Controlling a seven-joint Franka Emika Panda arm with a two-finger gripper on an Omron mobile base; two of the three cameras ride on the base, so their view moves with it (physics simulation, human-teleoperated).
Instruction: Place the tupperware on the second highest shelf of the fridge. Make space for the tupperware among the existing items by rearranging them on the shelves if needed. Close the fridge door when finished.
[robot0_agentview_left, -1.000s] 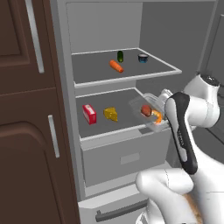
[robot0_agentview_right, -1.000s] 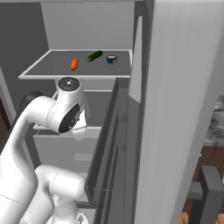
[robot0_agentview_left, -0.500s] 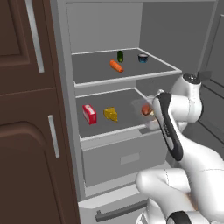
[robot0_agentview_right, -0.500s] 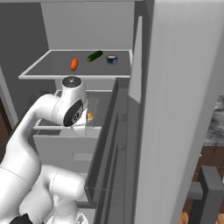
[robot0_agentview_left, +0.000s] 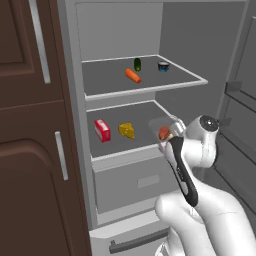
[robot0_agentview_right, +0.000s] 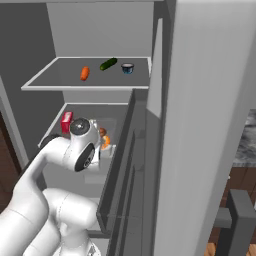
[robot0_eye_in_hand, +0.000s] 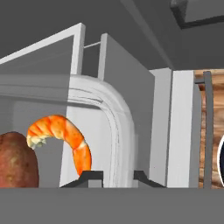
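Two stages remain, by the look of things. With the fridge as landmark: its fridge door stands swung open beside it; its upper visible shelf carries the carrot, green oblong and dark bowl, the shelf below the red carton and cheese wedge. The tupperware hangs at the lower shelf's front right corner, pinched at its rim by the fingers; placing and closing are still undone.
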